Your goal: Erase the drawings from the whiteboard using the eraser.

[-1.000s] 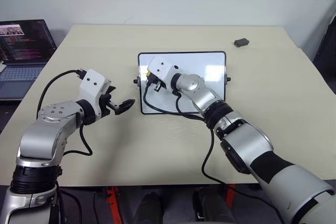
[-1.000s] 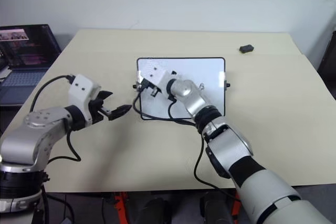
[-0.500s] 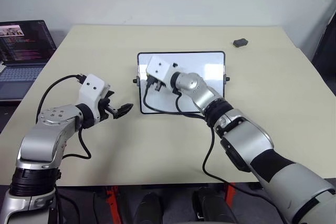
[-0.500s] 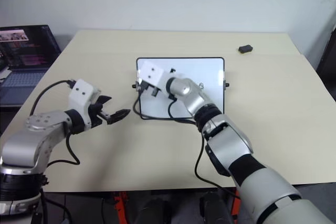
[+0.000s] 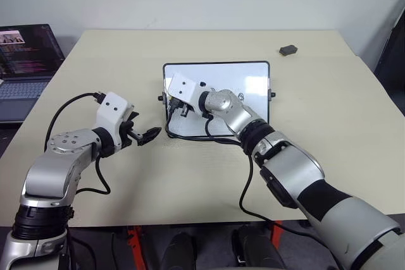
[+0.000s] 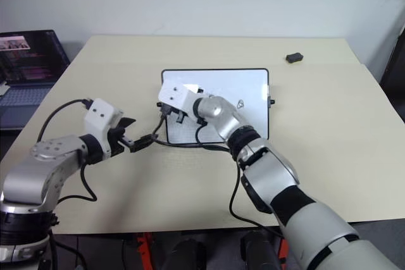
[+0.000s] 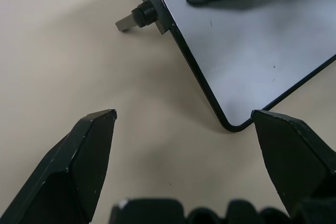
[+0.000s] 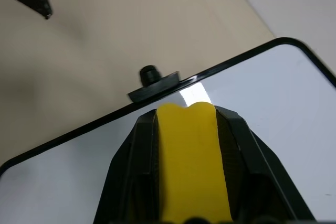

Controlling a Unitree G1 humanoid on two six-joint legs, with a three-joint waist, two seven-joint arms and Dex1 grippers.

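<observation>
Yellow block eraser (image 8: 190,161) sits clamped in the right gripper (image 5: 178,106) over the glossy black-framed whiteboard (image 5: 248,75); left gripper (image 5: 147,134) gapes empty.

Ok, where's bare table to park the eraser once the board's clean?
Wide bare table lies right of the whiteboard, nearer than the small dark object. The strip behind the board is free too. Crowded: the board's left edge, where the right pincer holds the eraser beside the left pincer.

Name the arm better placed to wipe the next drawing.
Right. The right gripper is shut on the eraser over the whiteboard, near a drawing; the left gripper is open beside it.
</observation>
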